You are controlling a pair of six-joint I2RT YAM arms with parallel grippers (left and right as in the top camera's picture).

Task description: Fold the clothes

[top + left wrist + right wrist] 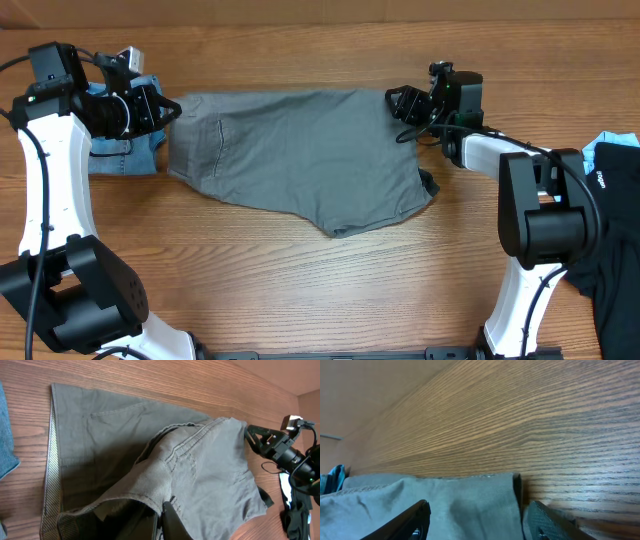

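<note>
Left tool [168, 108], right tool [393, 102], one shorts [300, 150]

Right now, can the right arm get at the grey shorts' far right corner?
Probably yes. The right gripper sits at that corner of the grey shorts, its fingers open either side of the fabric edge, with the corner between.
</note>
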